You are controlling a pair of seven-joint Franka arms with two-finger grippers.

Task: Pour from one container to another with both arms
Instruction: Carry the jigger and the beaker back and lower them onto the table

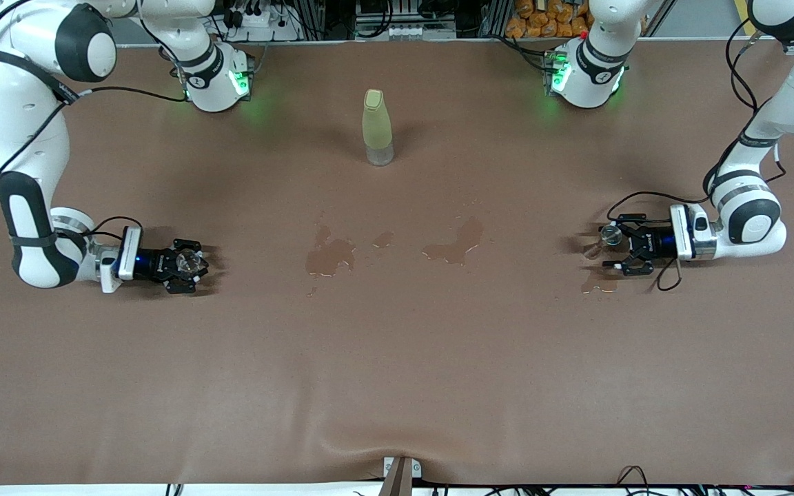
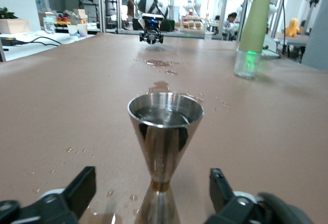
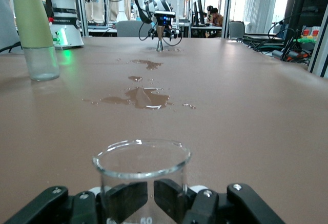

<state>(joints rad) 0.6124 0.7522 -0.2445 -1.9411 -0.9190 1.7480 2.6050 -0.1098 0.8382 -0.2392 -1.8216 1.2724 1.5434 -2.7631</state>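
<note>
A steel jigger (image 1: 609,238) (image 2: 165,126) stands upright on the table at the left arm's end, with liquid in its upper cup. My left gripper (image 1: 615,247) (image 2: 151,179) is low around it and open. Both fingers (image 2: 77,193) stand clear of the jigger's waist. At the right arm's end, an empty clear glass beaker (image 1: 189,260) (image 3: 141,155) sits inside my right gripper (image 1: 198,264) (image 3: 154,198). That gripper is shut on the beaker. Its fingers curl round the glass and the pads (image 3: 128,198) show through it, close together.
A yellow-green bottle with a clear base (image 1: 378,127) (image 3: 33,29) stands midway between the arm bases. Puddles (image 1: 328,256) (image 1: 455,244) lie on the brown table cover (image 1: 397,386) between the grippers. A smaller wet patch (image 1: 597,282) lies by the jigger.
</note>
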